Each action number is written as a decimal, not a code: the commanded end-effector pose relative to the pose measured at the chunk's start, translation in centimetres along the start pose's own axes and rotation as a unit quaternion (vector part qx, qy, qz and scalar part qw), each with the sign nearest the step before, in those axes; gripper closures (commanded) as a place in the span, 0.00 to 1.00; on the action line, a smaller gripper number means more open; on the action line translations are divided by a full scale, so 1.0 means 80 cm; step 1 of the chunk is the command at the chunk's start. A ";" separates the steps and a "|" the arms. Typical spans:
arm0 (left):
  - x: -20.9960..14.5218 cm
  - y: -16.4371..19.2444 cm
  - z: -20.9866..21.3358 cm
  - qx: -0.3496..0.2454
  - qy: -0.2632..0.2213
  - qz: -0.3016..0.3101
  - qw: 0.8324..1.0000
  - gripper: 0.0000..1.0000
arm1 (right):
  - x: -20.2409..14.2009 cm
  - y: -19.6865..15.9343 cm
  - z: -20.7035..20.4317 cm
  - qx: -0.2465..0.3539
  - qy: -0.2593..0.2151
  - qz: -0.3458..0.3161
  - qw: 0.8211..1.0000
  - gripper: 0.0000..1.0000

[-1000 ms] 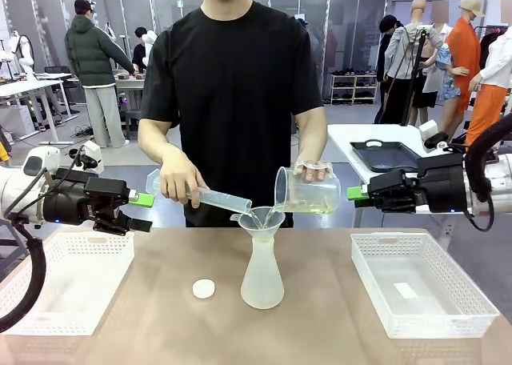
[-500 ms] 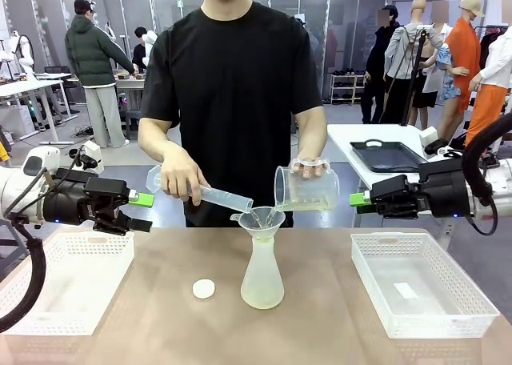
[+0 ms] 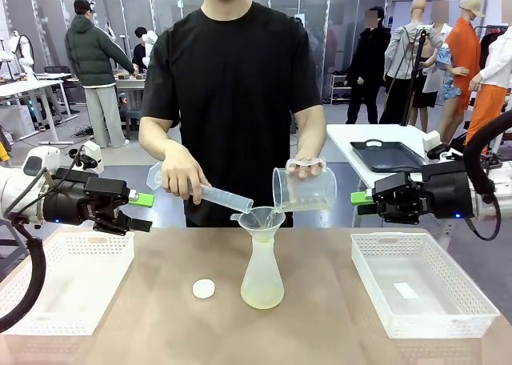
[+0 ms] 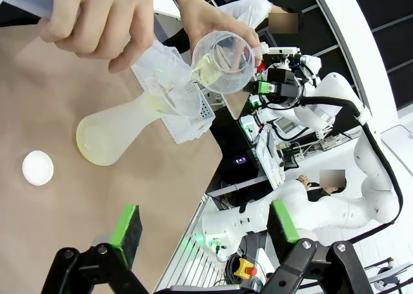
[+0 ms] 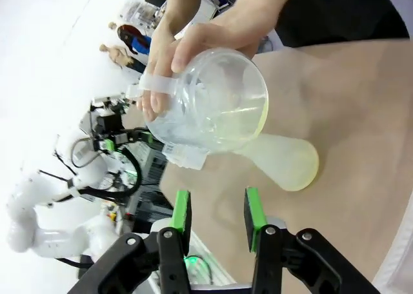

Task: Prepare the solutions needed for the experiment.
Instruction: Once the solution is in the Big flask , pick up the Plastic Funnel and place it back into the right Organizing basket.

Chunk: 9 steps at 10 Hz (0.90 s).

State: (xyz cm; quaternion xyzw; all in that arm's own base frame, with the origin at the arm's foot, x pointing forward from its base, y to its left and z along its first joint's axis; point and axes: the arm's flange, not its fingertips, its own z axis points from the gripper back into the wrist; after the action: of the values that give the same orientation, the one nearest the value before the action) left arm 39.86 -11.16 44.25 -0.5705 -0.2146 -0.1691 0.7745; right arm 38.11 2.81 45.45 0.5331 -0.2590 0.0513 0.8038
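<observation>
Since a second ago, more solution (image 3: 262,298) pooled in the flask (image 3: 262,273), and right gripper (image 3: 359,198) still beside the beaker (image 3: 306,190); at the tabletop's left edge, white basket (image 3: 64,321), with left gripper (image 3: 142,211) hovering over its far rim, jaws spread wide and empty, probably parked clear of the pouring; toward the front edge, small white cap (image 3: 204,288), off so the flask's mouth is free; at mid-table, flask upright, funnel (image 3: 261,218) seated in its neck to catch both streams; above it, one hand (image 3: 182,178) tipping a graduated cylinder (image 3: 226,197), the other hand (image 3: 309,168) tilting the beaker, more solution inside, spouts over the funnel; right gripper beyond, fingers partly apart, gripping nothing; second basket (image 3: 436,325) by the right edge.
</observation>
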 end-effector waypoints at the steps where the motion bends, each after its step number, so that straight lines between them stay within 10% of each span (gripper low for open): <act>1: 0.003 -0.003 -0.002 -0.011 -0.009 0.007 1.000 0.00 | -0.001 0.001 0.015 0.017 0.008 -0.053 0.998 0.56; 9: 0.003 -0.003 -0.002 -0.011 -0.009 0.007 1.000 0.00 | -0.005 -0.003 0.003 0.047 0.038 -0.051 0.997 0.56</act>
State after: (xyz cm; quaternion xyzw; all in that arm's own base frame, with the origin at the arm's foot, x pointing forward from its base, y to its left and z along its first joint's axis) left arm 39.86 -11.16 44.25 -0.5705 -0.2146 -0.1691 0.7745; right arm 37.58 2.39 45.27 0.5702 -0.2142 0.0283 0.7926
